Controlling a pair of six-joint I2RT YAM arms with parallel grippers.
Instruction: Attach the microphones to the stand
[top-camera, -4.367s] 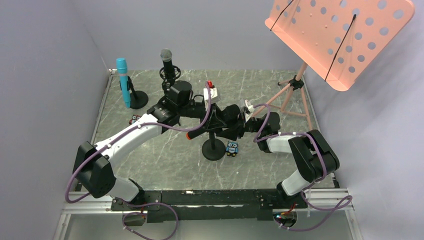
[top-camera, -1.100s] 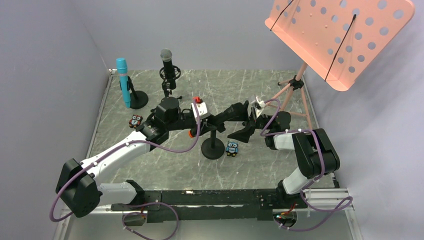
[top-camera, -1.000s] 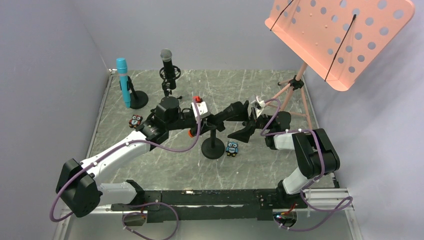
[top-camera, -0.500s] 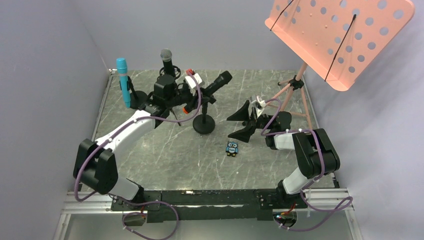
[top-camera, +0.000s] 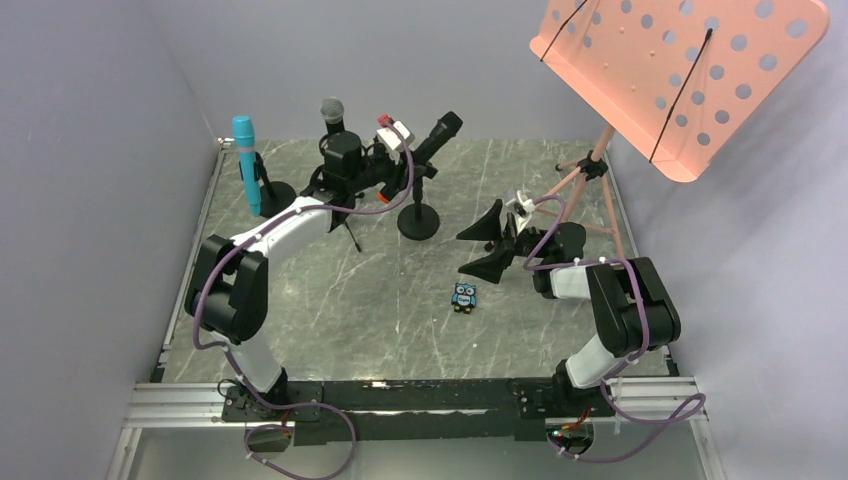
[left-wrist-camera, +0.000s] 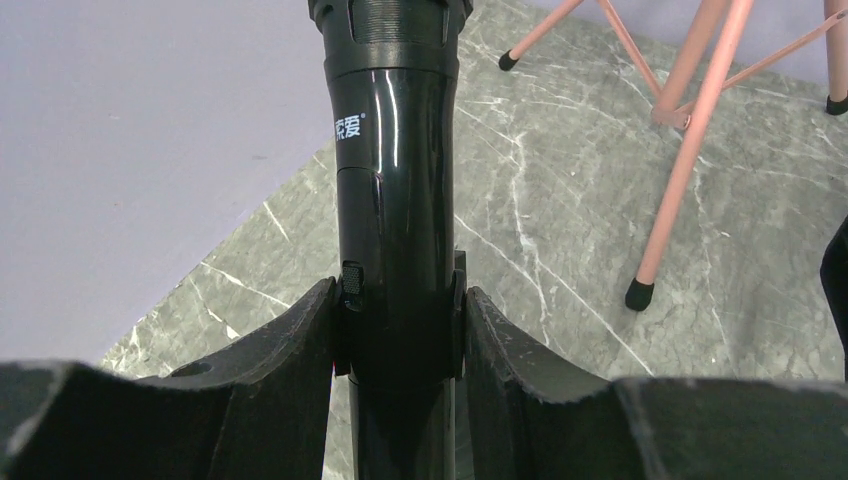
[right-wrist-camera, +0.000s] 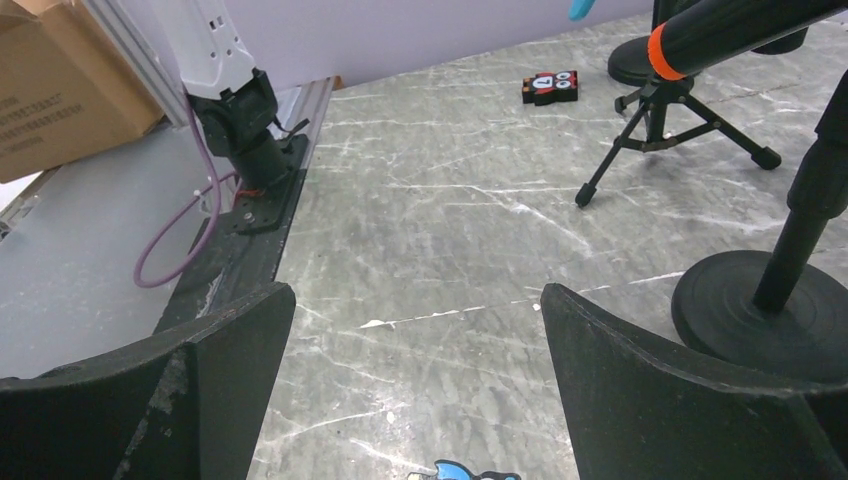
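My left gripper (top-camera: 408, 165) (left-wrist-camera: 398, 335) is shut on the all-black microphone (top-camera: 432, 138) (left-wrist-camera: 398, 200). This microphone has an orange end ring (right-wrist-camera: 657, 42) and lies tilted in the clip of a round-base stand (top-camera: 418, 222) (right-wrist-camera: 760, 310) at the back middle. The light blue microphone (top-camera: 245, 160) stands upright in its own stand at the back left. The black microphone with a silver mesh head (top-camera: 332, 108) sits on a small tripod (right-wrist-camera: 665, 115). My right gripper (top-camera: 480, 243) (right-wrist-camera: 415, 340) hangs open and holds nothing, to the right of the round base.
A pink music stand (top-camera: 680, 70) rises at the back right, its legs (left-wrist-camera: 690, 150) on the marble table. A blue owl figure (top-camera: 463, 296) lies mid-table and a red-black one (right-wrist-camera: 550, 88) sits near the tripod. Grey walls close the back and sides.
My left arm has carried the black microphone together with its round-base stand from the table's middle toward the back. The right gripper has opened and moved a little to the right.
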